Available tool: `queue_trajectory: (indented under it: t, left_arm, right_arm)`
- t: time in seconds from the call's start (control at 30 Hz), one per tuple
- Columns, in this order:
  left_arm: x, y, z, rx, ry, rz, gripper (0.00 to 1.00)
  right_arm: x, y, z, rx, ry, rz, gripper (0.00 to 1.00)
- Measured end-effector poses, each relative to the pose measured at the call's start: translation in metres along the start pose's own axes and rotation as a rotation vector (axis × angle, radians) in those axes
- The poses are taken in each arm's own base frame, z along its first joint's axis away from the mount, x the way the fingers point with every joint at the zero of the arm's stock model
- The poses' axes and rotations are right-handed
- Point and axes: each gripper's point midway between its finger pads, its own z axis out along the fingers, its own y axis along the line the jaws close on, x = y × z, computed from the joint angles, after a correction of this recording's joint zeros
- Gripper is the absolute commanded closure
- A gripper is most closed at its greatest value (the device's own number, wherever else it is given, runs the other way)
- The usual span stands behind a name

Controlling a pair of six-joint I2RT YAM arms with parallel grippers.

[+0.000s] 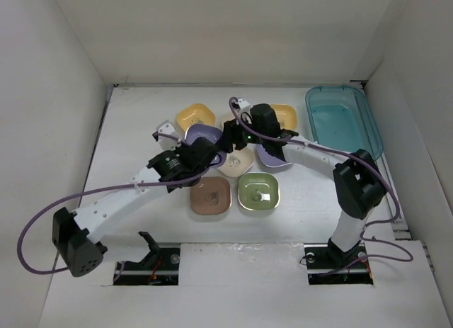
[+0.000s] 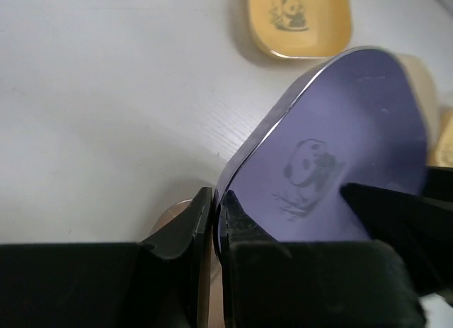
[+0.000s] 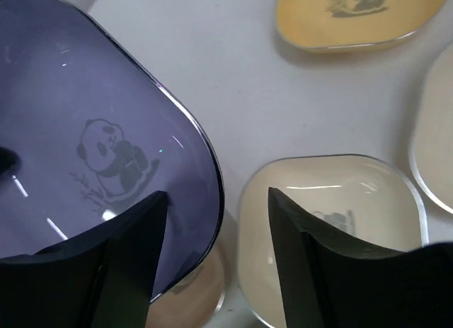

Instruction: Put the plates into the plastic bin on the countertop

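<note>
My left gripper point(image 2: 218, 200) is shut on the rim of a purple plate point(image 2: 340, 151) with a panda motif and holds it tilted above the countertop point(image 1: 134, 137). My right gripper point(image 3: 216, 200) is open; one finger is over the same purple plate point(image 3: 99, 129), the other over a cream plate point(image 3: 333, 222). In the top view both grippers meet at the purple plate point(image 1: 202, 135) in the middle of the cluster. A brown plate point(image 1: 210, 195), a green plate point(image 1: 258, 192), two yellow plates point(image 1: 195, 117) and a second purple plate point(image 1: 272, 158) lie around it. The teal plastic bin point(image 1: 343, 122) stands at the back right and holds no plates.
White walls close in the countertop on the left, back and right. The right arm's elbow point(image 1: 361, 183) stands just in front of the bin. A cable loops off the left arm point(image 1: 42, 215) near the left wall.
</note>
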Motion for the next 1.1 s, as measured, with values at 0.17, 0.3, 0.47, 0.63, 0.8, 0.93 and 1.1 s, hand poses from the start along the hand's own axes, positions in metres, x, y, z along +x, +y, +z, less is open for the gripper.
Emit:
queue_trajectory:
  t: [0.17,0.3,0.47,0.63,0.8,0.93,1.1]
  left_arm:
    - [-0.005,0.009,-0.006,0.067,-0.016,-0.025,0.93]
    - [-0.004,-0.005,-0.007,0.129,-0.026,-0.041,0.0]
    - [-0.024,-0.038,-0.013,0.175,-0.052,-0.095,0.0]
    - [-0.005,-0.047,0.0,0.143,-0.018,-0.033,0.0]
    - [0.038,-0.02,0.012,0.12,0.072,0.07,0.0]
    - [0.062,0.017,0.014,0.11,0.127,0.121,0.0]
    - [0.068,0.031,0.008,0.158,0.16,0.12,0.0]
  right_arm:
    - [-0.007,0.017,0.006,-0.054,-0.029,0.051,1.0]
    - [-0.025,0.01,-0.008,-0.029,-0.084,0.05,1.0]
    - [-0.03,-0.042,-0.057,0.116,-0.118,0.135,1.0]
    - [-0.063,-0.158,-0.157,0.471,-0.319,0.323,1.0]
    - [-0.062,-0.261,-0.25,0.78,-0.47,0.507,1.0]
    - [-0.036,-0.327,-0.283,0.919,-0.475,0.639,1.0]
    - [0.012,-0.374,-0.302,1.028,-0.433,0.793,1.0]
